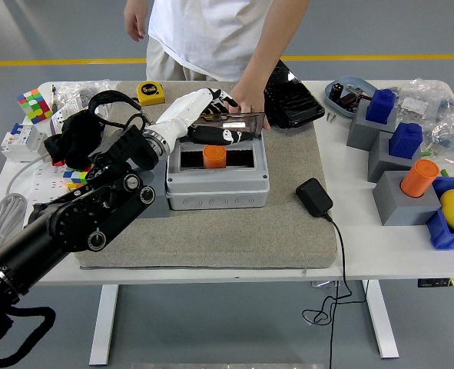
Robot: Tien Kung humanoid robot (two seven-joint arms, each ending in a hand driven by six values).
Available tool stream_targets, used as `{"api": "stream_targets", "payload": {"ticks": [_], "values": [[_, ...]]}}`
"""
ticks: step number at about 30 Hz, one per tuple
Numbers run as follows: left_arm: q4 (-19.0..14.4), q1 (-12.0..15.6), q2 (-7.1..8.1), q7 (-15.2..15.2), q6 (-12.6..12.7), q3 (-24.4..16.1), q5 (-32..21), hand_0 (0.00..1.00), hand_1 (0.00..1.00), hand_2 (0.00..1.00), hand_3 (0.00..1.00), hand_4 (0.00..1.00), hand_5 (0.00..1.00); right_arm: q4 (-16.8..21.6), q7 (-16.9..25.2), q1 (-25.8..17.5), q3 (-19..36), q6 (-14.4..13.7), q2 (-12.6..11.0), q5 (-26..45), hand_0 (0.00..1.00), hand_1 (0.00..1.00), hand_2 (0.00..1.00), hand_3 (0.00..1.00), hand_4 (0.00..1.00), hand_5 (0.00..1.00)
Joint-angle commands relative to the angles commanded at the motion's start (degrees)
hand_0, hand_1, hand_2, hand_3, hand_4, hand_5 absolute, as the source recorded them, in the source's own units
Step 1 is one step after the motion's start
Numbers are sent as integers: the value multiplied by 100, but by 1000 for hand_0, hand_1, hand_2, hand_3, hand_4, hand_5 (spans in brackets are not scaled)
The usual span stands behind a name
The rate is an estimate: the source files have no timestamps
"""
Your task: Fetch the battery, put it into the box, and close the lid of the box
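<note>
A grey box (219,188) stands on the grey mat (288,231), and an orange battery (214,156) stands upright in its open recess. The smoky clear lid (243,123) is hinged at the far side and stands about upright behind the opening. My left hand (215,115) is at the lid's left part: the thumb lies in front of it and the fingers (220,96) behind it. A person's hand (250,106) rests on the lid's far right edge. My right arm is out of view.
A black adapter (314,197) with its cable lies right of the box. A yellow tape measure (151,92) and a black case (292,96) sit at the back. Grey blocks with blue and orange pieces (399,165) fill the right side. Colour cubes (33,104) and a power strip (38,204) lie at the left.
</note>
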Motion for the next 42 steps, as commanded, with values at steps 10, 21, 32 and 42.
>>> {"api": "stream_targets", "payload": {"ticks": [10, 21, 32, 42], "values": [[-592, 417, 345, -37, 21, 165, -164, 405, 507, 506, 646, 998, 554, 9, 3, -22, 36, 0, 1, -31, 557, 596, 581, 543, 919, 463], [-1076, 729, 480, 1, -25, 124, -223, 404, 504, 500, 643, 998, 552, 13, 0, -27, 71, -1, -2, -44, 557, 596, 580, 544, 919, 462], [-1625, 1466, 453, -458, 266, -982, -864, 406, 537, 532, 640, 998, 547, -22, 0, -20, 7, 4, 22, 6, 556, 595, 580, 543, 918, 462], [-1890, 2237, 275, -830, 547, -2258, -2142, 421, 549, 537, 630, 998, 543, -138, -57, 31, -165, 7, -17, 202, 558, 595, 580, 543, 918, 464]]}}
